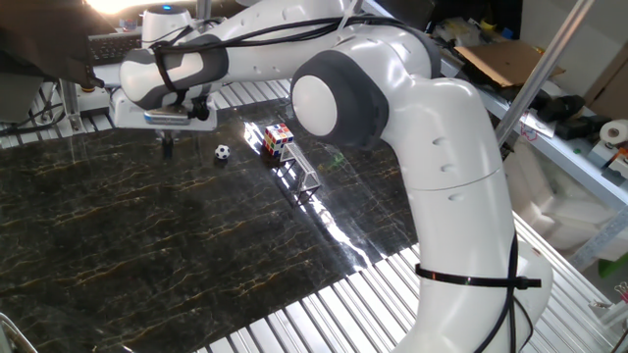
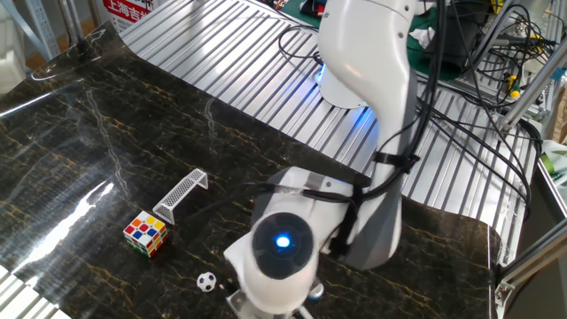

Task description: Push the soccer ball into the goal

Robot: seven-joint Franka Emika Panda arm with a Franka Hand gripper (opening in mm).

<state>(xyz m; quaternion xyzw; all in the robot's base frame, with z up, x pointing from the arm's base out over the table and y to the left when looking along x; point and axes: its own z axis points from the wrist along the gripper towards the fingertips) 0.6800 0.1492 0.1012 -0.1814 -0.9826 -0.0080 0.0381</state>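
Note:
The soccer ball (image 1: 222, 152) is a tiny white ball with black patches, resting on the dark marble tabletop. It also shows near the bottom edge of the other fixed view (image 2: 205, 282). The goal (image 1: 302, 172) is a small silvery frame lying past the multicoloured cube; it shows again as goal (image 2: 180, 195). My gripper (image 1: 167, 146) hangs just left of the ball, a short gap away, with its dark fingers together and nothing between them. In the other fixed view the wrist housing hides the fingers.
A multicoloured puzzle cube (image 1: 278, 138) stands between ball and goal, seen too as cube (image 2: 145, 234). Ribbed metal panels (image 2: 230, 62) border the marble slab. The robot's white arm and cables (image 2: 372, 53) rise on the right.

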